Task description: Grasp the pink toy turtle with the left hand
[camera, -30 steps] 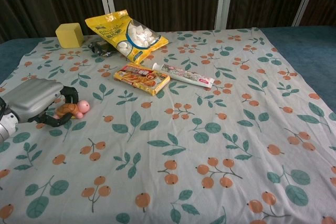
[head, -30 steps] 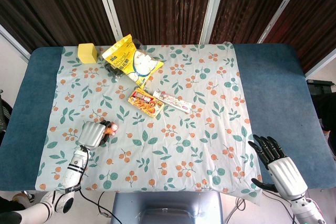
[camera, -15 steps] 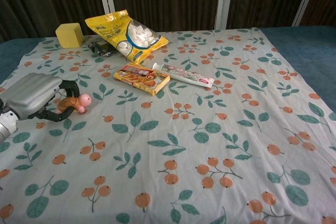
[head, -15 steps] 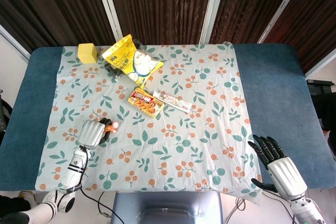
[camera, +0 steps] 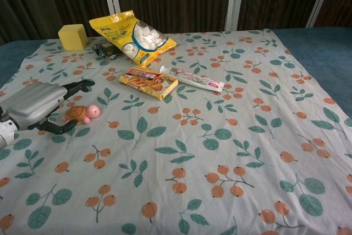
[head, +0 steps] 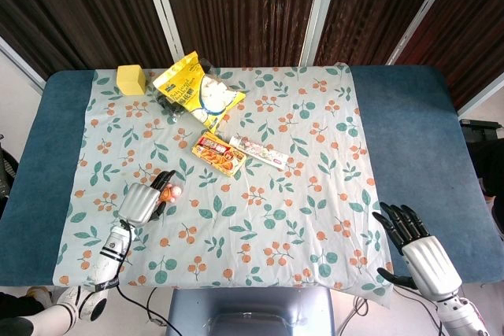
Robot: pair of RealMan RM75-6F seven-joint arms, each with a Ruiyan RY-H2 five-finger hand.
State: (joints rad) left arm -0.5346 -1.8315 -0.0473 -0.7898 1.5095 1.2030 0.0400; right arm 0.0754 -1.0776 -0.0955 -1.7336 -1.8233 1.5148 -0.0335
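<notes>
The pink toy turtle [camera: 82, 114] with its brown shell lies on the floral cloth at the left side; the head view shows the turtle [head: 171, 191] just right of my left hand [head: 141, 203]. In the chest view my left hand [camera: 34, 104] has its fingers spread. Its long fingers [camera: 77, 85] reach above the turtle and its thumb lies below it, with gaps on both sides. My right hand [head: 417, 251] hovers above the near right edge of the table, fingers apart, holding nothing.
A yellow cube [camera: 72, 37] stands at the far left. A yellow snack bag [camera: 132, 37], an orange food box [camera: 148, 82] and a toothpaste tube [camera: 195, 79] lie past the turtle. The floral cloth [camera: 220, 152] covers a blue table [head: 409, 108].
My left hand held the turtle in curled fingers; now the fingers have spread and the turtle lies free on the cloth. The right hand has not moved.
</notes>
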